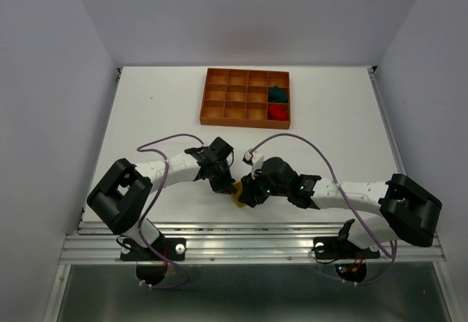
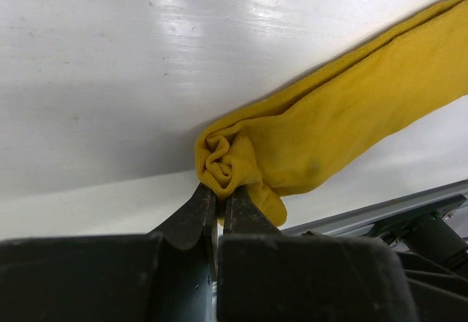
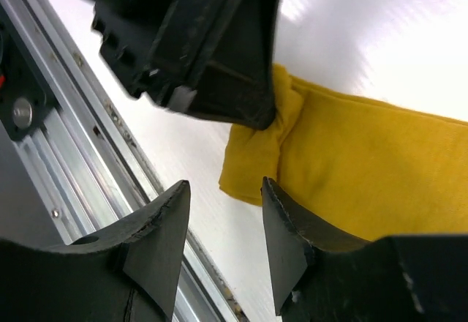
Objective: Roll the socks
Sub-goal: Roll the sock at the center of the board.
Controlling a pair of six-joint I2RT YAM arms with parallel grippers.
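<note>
The left gripper is clenched on the curled end of the yellow sock, a soft knit strip lying at the tabletop's near edge. The right gripper stands released beside it. Farther back, the gridded tray holds the bundled teal sock and red sock in adjoining right-hand compartments.

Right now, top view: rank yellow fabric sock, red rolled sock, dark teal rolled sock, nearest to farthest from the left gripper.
1. Yellow sock, pinched by left gripper, near edge.
2. Red sock, tray right column.
3. Teal sock, just behind red.
</note>
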